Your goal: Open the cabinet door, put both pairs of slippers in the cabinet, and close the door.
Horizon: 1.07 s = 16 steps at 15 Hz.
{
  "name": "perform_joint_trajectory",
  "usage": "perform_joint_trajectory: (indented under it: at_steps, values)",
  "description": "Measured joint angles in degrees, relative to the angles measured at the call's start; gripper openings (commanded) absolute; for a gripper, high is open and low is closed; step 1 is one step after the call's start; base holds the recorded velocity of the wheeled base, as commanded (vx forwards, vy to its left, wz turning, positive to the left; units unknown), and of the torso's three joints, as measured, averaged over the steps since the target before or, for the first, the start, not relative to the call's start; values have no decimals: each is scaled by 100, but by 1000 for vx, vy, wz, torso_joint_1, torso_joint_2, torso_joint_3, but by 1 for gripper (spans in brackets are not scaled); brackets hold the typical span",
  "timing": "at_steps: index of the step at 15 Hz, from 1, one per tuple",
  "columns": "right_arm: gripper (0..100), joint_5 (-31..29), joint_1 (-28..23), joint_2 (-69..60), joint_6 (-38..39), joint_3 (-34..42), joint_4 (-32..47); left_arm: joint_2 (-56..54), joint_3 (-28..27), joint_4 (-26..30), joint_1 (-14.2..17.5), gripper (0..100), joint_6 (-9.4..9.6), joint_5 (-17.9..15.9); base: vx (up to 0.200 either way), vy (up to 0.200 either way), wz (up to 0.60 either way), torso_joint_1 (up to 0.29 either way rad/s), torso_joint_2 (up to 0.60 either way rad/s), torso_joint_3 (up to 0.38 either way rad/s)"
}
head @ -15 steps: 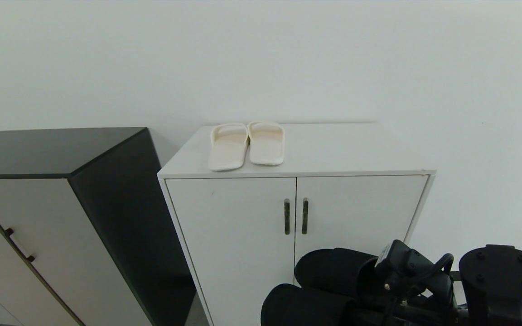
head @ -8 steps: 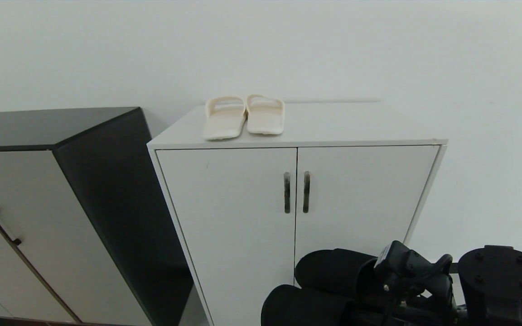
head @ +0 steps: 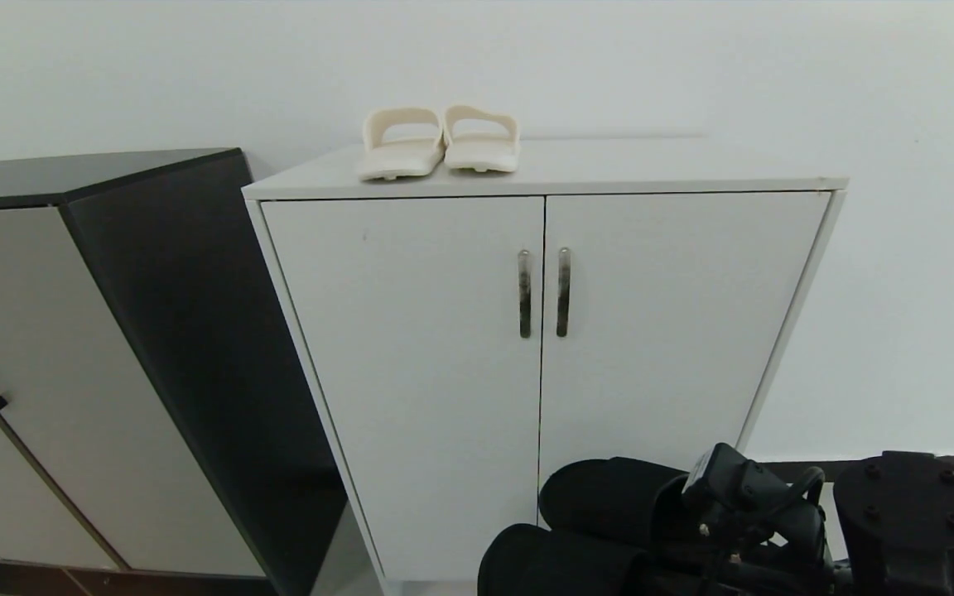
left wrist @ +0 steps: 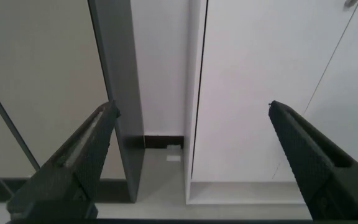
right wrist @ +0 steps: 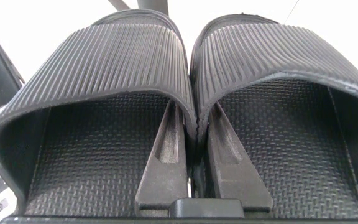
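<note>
A plain white wall (head: 692, 66) fills the upper part of the head view. Against it, centre frame, stands the white cabinet (head: 411, 372) with both doors shut, so its inside is hidden; its foot is cut off by the lower edge. At the left, just beside it, a dark cabinet (head: 195, 331) with a pale front runs out of the frame. At the lower right, the black slippers (head: 601, 513) hang in front of the right-hand door, their lower parts cut off by the frame edge. In the right wrist view the right gripper (right wrist: 193, 124) has one finger inside each slipper, the jaws clamped on the two inner walls pressed together. The cream slippers (head: 440, 141) sit side by side on the cabinet top, towards its left, toes to the wall. Two dark vertical handles (head: 524, 294) flank the door seam. The left gripper (left wrist: 191, 112) hangs low before the gap between the cabinets, jaws wide apart.
</note>
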<state>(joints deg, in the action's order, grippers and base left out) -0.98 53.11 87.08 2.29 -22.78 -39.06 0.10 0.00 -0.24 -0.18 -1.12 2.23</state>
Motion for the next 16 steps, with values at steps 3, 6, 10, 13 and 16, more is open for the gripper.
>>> perform_joint_trajectory:
  at_steps: [3,6,10,13,16]
  values:
    - [0,0,-11,7,0,10,-2,0,0,0,0,100,11,-139,0,0,0,-1,32,11]
    - [0,7,-4,10,0,30,-2,6,0,6,0,100,23,-169,0,0,0,0,0,0]
    - [0,5,2,5,-30,41,-29,274,-547,-22,-50,100,-166,-318,0,0,0,0,0,0]
    - [0,2,29,2,-35,57,-38,1195,-1362,-126,-139,100,-479,-931,0,0,0,0,0,0]
    - [0,-2,38,-12,-35,90,-43,2430,-1620,-813,-319,100,-569,-1977,0,0,0,0,0,0]
